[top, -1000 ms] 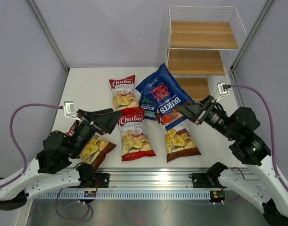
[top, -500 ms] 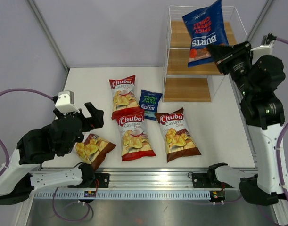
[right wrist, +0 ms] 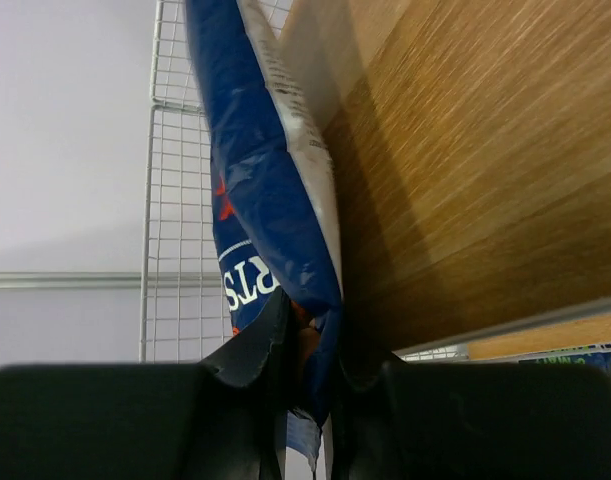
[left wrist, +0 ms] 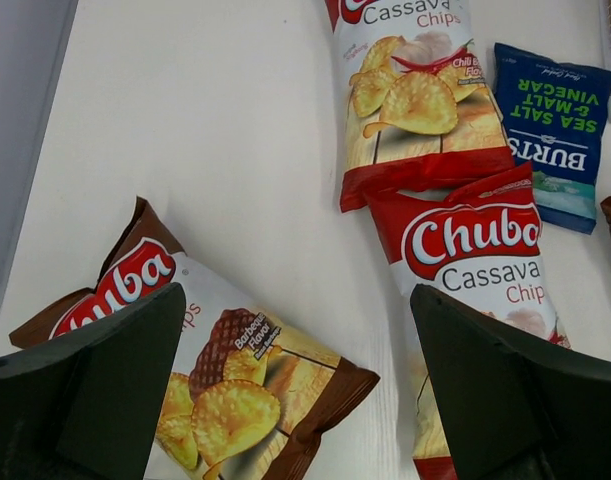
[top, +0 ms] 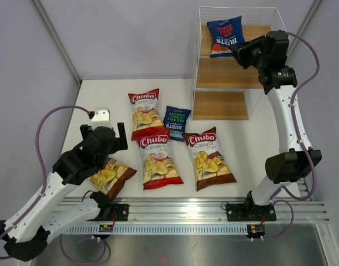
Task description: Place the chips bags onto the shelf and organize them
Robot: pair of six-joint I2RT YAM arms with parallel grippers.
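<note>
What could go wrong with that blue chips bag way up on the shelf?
The right tool pinches the Burts bag by just one edge, holding it upright at the top tier of the shelf. Once released, it may tip over or slide off. Also, the open left tool hovers over the brown Chuba bag, and its glossy surface could slip from a grip.

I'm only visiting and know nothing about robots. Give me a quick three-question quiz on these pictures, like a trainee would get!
1. True or false: the left jaws are holding a bag.
2. How many chips bags lie on the table?
3. The blue Burts bag gripped by the right jaws is at which tier of the shelf: A top, B middle, C bottom?

Key: 1 false, they are open; 2 five; 3 A.
</note>
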